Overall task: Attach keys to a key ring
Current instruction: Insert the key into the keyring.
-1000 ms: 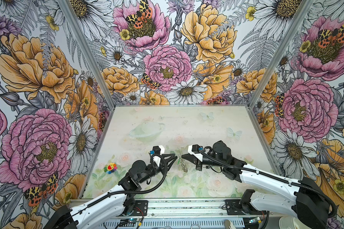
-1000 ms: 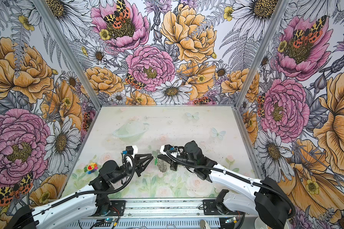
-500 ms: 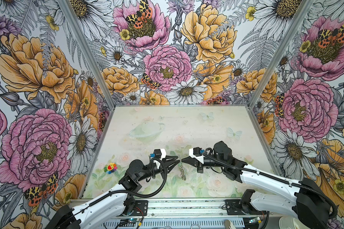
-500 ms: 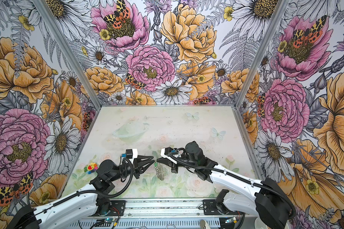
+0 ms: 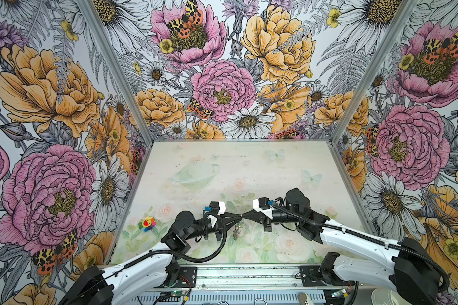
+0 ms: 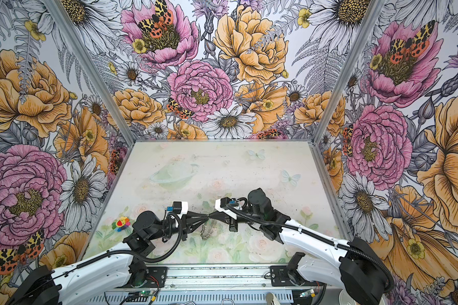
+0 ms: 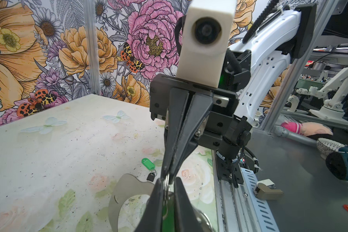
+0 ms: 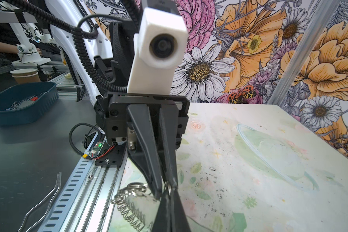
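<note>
1. Your right gripper (image 7: 166, 175) is reaching down from the upper centre of the left wrist view, its fingers pressing together on a small silver ring (image 8: 168, 187). Your left gripper (image 8: 166, 183) is meeting it tip to tip, low and central in both top views. Its fingers are standing only narrowly apart around that ring, so I cannot tell whether they are clamping it.
2. The key ring (image 7: 125, 190) is hanging just under that meeting point (image 5: 237, 231). Its plate is looking stiff and probably heavy enough to swing, so you are better off gripping a wire ring than the slick flat face.
3. A loose key (image 7: 150, 176) is lying on the table with its green tag (image 7: 148, 163), lower centre. It is looking light and skittish, so the tag is your broader hold.
4. A second green tag (image 7: 167, 213) is showing between your left fingers.
</note>
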{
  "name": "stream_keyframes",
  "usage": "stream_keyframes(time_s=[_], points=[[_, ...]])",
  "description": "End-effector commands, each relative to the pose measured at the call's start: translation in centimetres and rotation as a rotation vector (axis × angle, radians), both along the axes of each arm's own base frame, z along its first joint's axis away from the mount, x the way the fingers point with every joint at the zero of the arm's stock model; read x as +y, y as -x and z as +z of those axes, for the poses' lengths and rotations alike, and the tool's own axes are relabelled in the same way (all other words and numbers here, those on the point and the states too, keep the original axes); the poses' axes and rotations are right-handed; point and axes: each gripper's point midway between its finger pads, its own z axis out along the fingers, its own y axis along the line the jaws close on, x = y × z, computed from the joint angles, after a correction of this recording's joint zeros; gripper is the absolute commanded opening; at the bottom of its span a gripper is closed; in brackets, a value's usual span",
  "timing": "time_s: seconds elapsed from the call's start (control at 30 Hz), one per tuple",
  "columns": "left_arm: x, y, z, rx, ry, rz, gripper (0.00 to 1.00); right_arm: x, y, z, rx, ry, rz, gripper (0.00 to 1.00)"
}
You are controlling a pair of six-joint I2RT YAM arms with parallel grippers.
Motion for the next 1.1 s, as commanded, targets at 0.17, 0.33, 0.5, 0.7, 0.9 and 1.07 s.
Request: stream_keyframes(time_s=[0.17, 0.33, 0.5, 0.7, 0.9, 1.07], points=[[0.43, 0.05, 0.45, -0.051, 0.001, 0.008, 0.23, -0.34, 0.08, 2.13, -0.054, -0.065, 0.015, 0.00], [0.12, 0.23, 0.32, -0.042, -0.006, -0.015, 0.20, -0.25, 0.39, 2.33, -0.051, -0.072, 0.037, 0.00], [0.00, 0.01, -0.03, -0.032, -0.019, -0.011, 0.16, -0.21, 0.67, 2.60, -0.049, -0.091, 0.053, 0.00], [-0.02, -0.18, 0.12, -0.030, -0.018, -0.002, 0.10, -0.15, 0.77, 2.57, -0.044, -0.099, 0.062, 0.00], [0.03, -0.37, 0.52, -0.031, -0.004, 0.012, 0.06, 0.00, 0.41, 2.14, -0.033, -0.088, 0.047, 0.00], [-0.03, -0.39, 0.74, -0.031, 0.003, 0.014, 0.09, 0.16, 0.10, 1.79, -0.021, -0.078, 0.036, 0.00]])
